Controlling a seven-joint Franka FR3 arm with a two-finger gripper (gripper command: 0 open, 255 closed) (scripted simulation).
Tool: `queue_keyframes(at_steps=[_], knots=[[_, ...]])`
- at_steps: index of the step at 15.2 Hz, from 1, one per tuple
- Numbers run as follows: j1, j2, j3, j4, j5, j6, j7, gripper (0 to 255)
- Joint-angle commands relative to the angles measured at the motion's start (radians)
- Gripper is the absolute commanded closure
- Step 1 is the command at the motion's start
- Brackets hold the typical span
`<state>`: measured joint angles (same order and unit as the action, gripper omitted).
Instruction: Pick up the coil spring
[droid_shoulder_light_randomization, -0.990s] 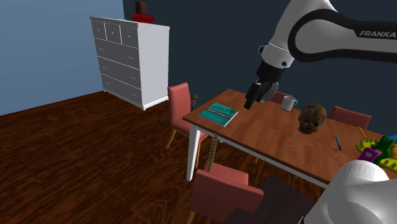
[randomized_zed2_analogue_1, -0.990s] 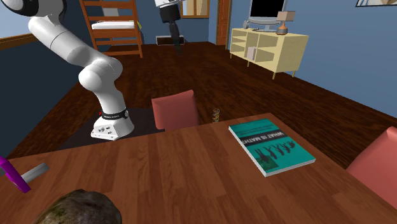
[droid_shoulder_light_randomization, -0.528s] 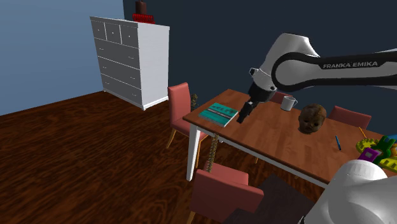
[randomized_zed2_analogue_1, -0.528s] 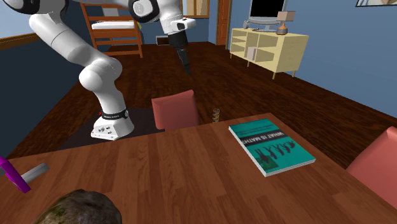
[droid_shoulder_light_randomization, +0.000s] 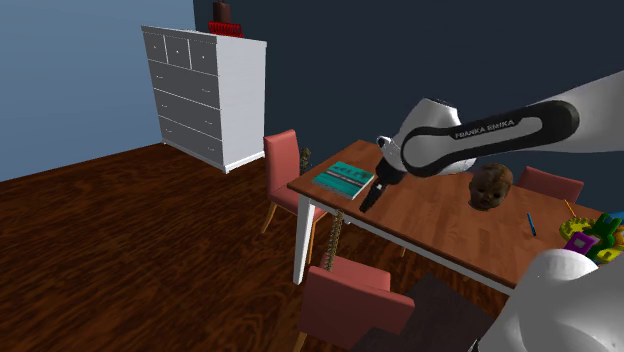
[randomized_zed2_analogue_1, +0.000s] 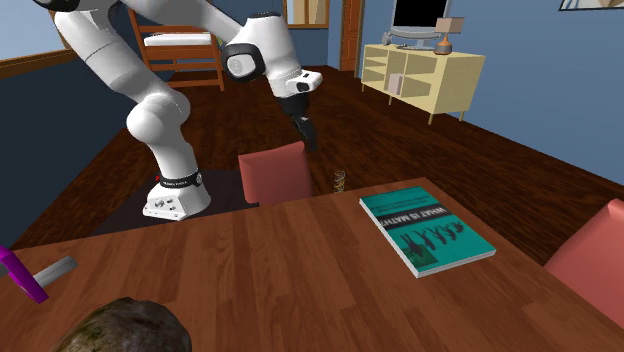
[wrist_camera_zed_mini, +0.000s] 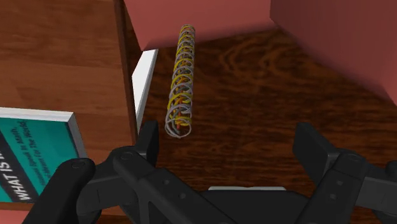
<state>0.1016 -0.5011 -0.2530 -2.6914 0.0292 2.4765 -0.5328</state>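
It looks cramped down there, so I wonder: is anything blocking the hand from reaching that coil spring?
Nothing visible lies between the open hand and the coil spring. It stands in a tight spot, though, with the table right beside it and a red chair close by.

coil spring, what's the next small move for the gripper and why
Probably nudge the gripper sideways toward the table edge before lowering. Its fingers stand open, but the coil spring sits close beside one finger rather than centred in the gap, and nothing touches it yet.
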Motion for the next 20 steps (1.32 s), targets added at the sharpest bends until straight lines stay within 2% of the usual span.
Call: queue_keyframes(at_steps=[1, 4, 6, 8, 10, 12, 14, 20], knots=[[0.039, 0.081, -0.048, -0.009, 0.038, 0.102, -0.079, 0], [0.131, 0.209, -0.142, 0.005, 0.147, 0.225, -0.234, 0], [0.221, 0.301, -0.221, 0.029, 0.278, 0.291, -0.381, 0], [0.325, 0.404, -0.302, 0.070, 0.484, 0.332, -0.583, 0], [0.389, 0.521, -0.342, 0.133, 0.746, 0.332, -0.828, 0], [0.376, 0.636, -0.318, 0.206, 0.971, 0.304, -1.041, 0], [0.342, 0.680, -0.280, 0.230, 1.047, 0.299, -1.113, 0], [0.306, 0.776, -0.229, 0.268, 1.226, 0.300, -1.266, 0]])
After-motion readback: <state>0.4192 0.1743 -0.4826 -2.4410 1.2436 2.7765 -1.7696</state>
